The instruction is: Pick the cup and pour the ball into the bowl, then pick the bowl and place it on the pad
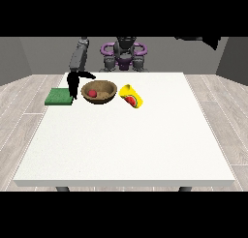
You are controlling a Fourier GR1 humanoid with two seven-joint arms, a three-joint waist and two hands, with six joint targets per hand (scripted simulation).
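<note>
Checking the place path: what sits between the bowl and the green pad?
In the front view, only the hand at the view's left hangs between the bowl and the pad; otherwise bare table.

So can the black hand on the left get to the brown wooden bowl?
Probably yes. The black hand hangs between the green pad and the brown wooden bowl, right beside its rim, with nothing between them.

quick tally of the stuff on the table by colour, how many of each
green: 1, the pad
brown: 1, the bowl
red: 1, the ball inside the bowl
yellow: 1, the cup lying on its side
total: 4
</note>
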